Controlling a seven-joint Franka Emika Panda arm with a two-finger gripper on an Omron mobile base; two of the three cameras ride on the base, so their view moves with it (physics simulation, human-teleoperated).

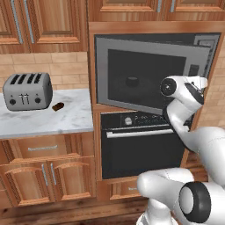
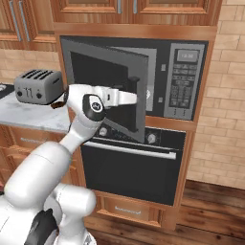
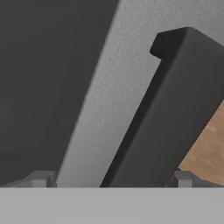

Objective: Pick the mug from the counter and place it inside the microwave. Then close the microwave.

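The microwave (image 2: 184,81) is built into the wooden wall, and its grey door (image 2: 107,79) with the dark window stands part-way open, hinged on the left. A small dark rounded shape, apparently the mug (image 1: 131,81), shows dimly through the window inside the microwave. My gripper (image 2: 135,98) is at the door's free edge. In the hand view the gripper (image 3: 112,179) is open, with the dark door handle (image 3: 175,100) between its fingertips (image 3: 41,178) and nothing gripped. The marble counter (image 1: 70,121) lies to the left.
A grey toaster (image 1: 27,91) stands on the counter with a small brown lump (image 1: 57,106) beside it. A black oven (image 1: 140,145) sits under the microwave. Wooden cabinets run above and below, with a brick wall (image 2: 215,119) at the right.
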